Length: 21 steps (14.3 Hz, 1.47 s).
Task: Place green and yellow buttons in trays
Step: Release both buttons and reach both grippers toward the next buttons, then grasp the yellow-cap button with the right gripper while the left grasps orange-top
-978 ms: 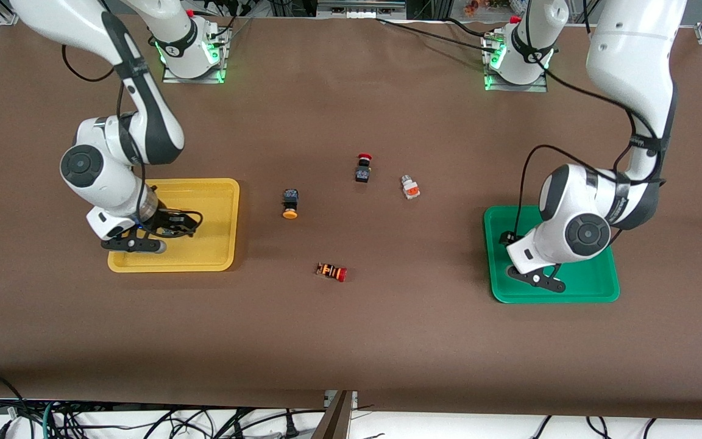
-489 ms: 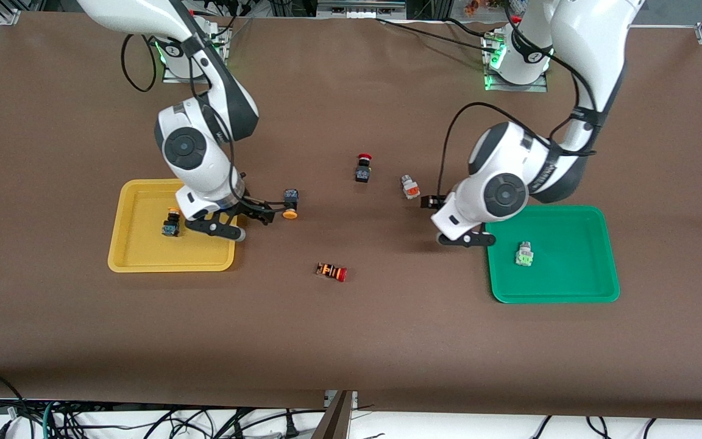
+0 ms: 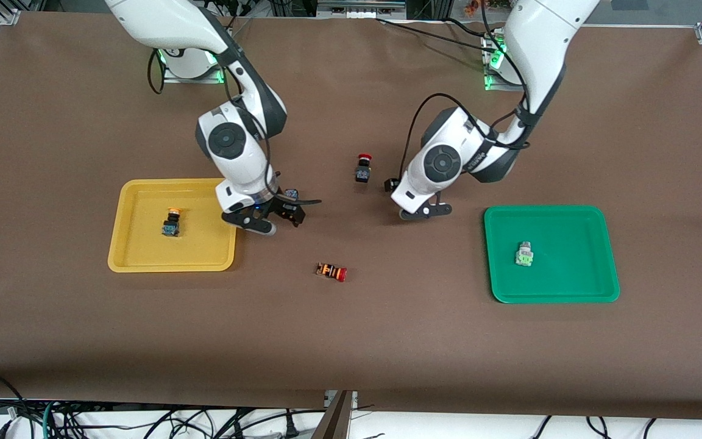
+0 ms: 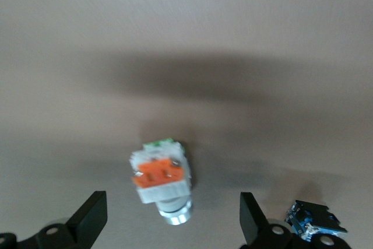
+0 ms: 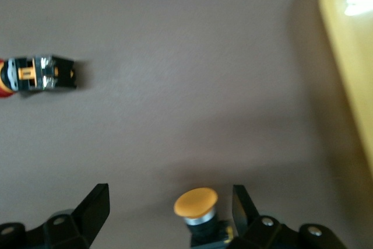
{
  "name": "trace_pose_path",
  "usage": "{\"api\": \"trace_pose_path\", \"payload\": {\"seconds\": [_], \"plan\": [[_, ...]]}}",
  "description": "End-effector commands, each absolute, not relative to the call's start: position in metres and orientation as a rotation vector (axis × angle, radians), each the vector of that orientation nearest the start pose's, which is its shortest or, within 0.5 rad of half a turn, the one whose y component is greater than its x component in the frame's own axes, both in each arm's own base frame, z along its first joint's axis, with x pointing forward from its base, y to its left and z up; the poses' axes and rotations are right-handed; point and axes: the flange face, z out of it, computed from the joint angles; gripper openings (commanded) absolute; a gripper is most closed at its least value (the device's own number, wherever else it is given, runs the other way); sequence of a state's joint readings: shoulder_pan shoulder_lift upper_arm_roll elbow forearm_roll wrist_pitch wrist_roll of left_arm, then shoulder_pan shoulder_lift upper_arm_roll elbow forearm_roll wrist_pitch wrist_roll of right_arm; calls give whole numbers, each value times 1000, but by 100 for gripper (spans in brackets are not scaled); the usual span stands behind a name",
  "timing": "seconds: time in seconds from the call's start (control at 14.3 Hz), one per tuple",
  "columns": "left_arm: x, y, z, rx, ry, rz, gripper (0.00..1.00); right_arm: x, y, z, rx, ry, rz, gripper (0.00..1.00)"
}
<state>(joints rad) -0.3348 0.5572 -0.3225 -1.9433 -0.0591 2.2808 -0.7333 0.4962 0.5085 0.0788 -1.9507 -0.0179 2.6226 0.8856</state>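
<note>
Looking down from the front view, the right gripper [image 3: 278,210] sits low over the table just beside the yellow tray [image 3: 144,259], its fingers spread around a black button with a yellow cap [image 3: 291,194] of which only the body shows. The left gripper [image 3: 415,201] is low between the red-capped button [image 3: 362,167] and the green tray [image 3: 570,292]; the white button it is after is hidden under its wrist here. One yellow-capped button [image 3: 172,222] already lies in the yellow tray and a white green-faced button [image 3: 524,254] lies in the green one. A striped button with a red cap [image 3: 331,271] lies nearer the camera than both grippers, well apart from them.

In the left wrist view, the white button with the orange face [image 4: 162,182] lies on its side midway between the wide-open fingers [image 4: 90,220]. It looks small, light and hard, with smooth plastic likely to skid or roll on its round collar, so the flat sides of the square body seem the best hold. The red-capped button's body [image 4: 315,221] lies just outside one finger, close enough to get nudged.

In the right wrist view, the yellow cap [image 5: 196,202] points away from the gripper, between open fingers [image 5: 93,208] that are not yet touching it. The boxy body should grip better than the domed cap. The tray's rim [image 5: 344,56] runs off to one side, and the striped button [image 5: 35,74] lies clear.
</note>
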Motion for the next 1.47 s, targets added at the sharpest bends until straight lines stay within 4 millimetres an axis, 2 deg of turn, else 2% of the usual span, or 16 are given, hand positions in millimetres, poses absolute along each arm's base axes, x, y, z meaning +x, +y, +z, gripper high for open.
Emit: {"api": "trace_pose_path", "payload": {"seconds": [0.0,0.14,0.21,0.28,0.42,0.49,0.56,0.84,0.91,0.98,1.05,1.12,1.26,1.4], "plan": [[461,-364,180,-3152,-256,430,100,527,355,219,-2958,461,-175,90],[461,-364,173,-3152,-250,427,100,521,355,207,-2950,449,-190,90],[462,-363,171,-3158,-253,421,84,519,355,203,-2941,439,-207,90],[463,-364,169,-3158,-253,421,61,516,355,198,-2943,424,-214,88],[462,-365,167,-3158,-246,424,30,515,355,194,-2965,386,-231,86],[463,-364,168,-3158,-246,423,21,515,353,193,-2983,363,-246,86],[464,-364,169,-3160,-246,419,17,513,351,190,-2998,353,-250,83],[469,-362,179,-3169,-249,402,19,495,359,172,-3059,292,-261,66],[469,-363,180,-3170,-249,400,19,493,360,169,-3076,279,-273,60],[466,-364,178,-3165,-253,406,18,492,363,170,-3081,267,-282,49],[465,-366,179,-3162,-252,410,11,492,363,170,-3080,271,-281,38],[468,-362,183,-3160,-262,408,0,492,363,170,-3081,266,-282,28],[476,-359,199,-3164,-250,394,0,499,358,176,-3078,258,-303,12],[496,-348,232,-3144,-270,419,0,510,347,185,-3085,244,-331,1]]}}
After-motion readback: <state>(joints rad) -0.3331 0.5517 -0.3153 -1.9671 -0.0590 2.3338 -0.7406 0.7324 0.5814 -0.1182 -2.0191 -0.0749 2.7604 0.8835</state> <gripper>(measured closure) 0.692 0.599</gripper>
